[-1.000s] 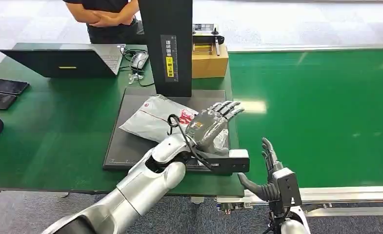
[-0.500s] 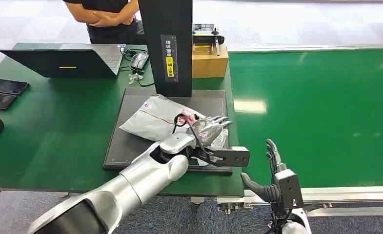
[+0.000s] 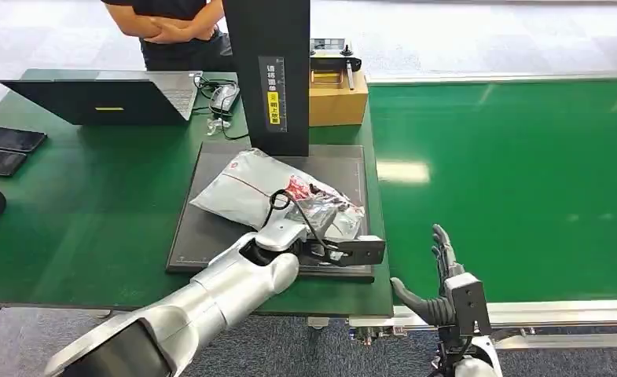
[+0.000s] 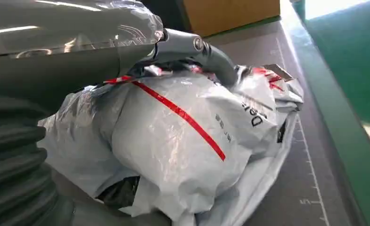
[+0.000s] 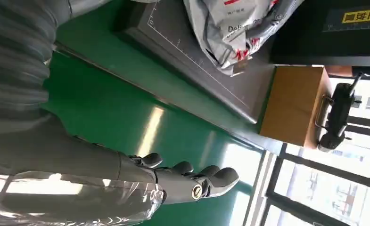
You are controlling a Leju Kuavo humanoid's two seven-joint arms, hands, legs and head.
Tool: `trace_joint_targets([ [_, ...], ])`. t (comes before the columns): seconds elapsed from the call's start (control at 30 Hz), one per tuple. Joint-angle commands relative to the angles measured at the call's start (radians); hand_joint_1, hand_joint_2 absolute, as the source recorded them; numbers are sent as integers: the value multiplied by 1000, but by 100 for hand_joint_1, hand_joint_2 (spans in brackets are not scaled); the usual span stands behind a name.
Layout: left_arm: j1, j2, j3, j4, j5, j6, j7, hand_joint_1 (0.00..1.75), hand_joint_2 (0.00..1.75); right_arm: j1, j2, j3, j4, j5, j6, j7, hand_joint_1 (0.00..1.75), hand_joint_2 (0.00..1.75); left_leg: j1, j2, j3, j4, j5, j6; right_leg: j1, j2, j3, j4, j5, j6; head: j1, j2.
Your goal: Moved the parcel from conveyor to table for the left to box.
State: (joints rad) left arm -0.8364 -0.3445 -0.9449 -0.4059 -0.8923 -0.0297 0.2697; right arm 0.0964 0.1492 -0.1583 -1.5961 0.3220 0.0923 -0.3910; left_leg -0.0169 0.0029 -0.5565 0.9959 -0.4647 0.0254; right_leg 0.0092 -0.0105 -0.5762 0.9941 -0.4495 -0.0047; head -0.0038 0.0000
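One parcel (image 3: 269,192), a grey plastic mailer, lies on the dark mat (image 3: 203,228) of the table (image 3: 93,204) so the left hand (image 3: 321,210) can close its fingers over it, while the right hand (image 3: 438,283) waits with fingers apart, holding nothing, beside the conveyor (image 3: 509,181).

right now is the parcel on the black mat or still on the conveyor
On the mat: the grey parcel lies on it beside the green conveyor, under the left hand.

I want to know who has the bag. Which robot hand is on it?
The left robot hand: it presses down on the grey parcel on the black mat. The right robot hand hangs open beside the conveyor, touching nothing.
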Motion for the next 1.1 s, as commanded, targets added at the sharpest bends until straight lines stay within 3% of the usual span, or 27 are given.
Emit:
trace_joint_targets([
  [0.03, -34, -2, 12, 109, -28, 46, 4, 175, 175, -7, 16, -16, 19, -11, 2, 9, 0, 175, 0, 1, 2, -1, 0, -2, 0, 2, 1, -1, 0, 1, 0, 0],
  [0.77, -10, 41, 133, 99, -138, 201, -59, 175, 175, -11, -1, -1, 33, -34, -4, 7, 0, 175, 1, 1, 1, -1, 0, -2, 0, 2, 1, -1, 0, 1, 0, 0],
  [1.1, 6, 127, 213, 90, -267, 438, -120, 175, 175, -15, -11, 7, 38, -63, -7, -5, 0, 175, 1, 5, 5, -4, 0, -5, 0, 7, 3, -3, 2, 2, 0, 0],
])
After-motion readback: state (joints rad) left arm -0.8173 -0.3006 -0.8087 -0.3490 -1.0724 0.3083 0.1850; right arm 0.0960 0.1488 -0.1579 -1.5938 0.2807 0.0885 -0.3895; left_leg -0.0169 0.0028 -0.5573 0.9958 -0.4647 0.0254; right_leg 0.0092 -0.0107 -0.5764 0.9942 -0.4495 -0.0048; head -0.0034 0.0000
